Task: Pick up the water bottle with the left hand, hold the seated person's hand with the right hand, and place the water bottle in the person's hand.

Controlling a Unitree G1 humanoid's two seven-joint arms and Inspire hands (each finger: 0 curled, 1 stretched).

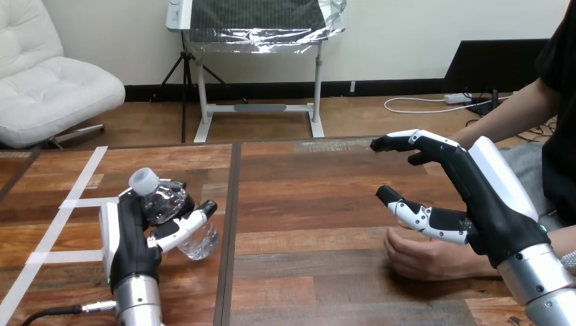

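Left hand (132, 248) clamped round the bottle (170, 204) — bottle tilted, cap upward, at the counter's (306, 204) left side. Right hand (492, 204) spread wide, gripping nothing — over the person's hand (421, 255), which rests on the counter.

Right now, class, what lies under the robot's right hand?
The person's hand rests on the table beneath the right hand. The robot's palm hides its back part, so whether the two touch cannot be told.
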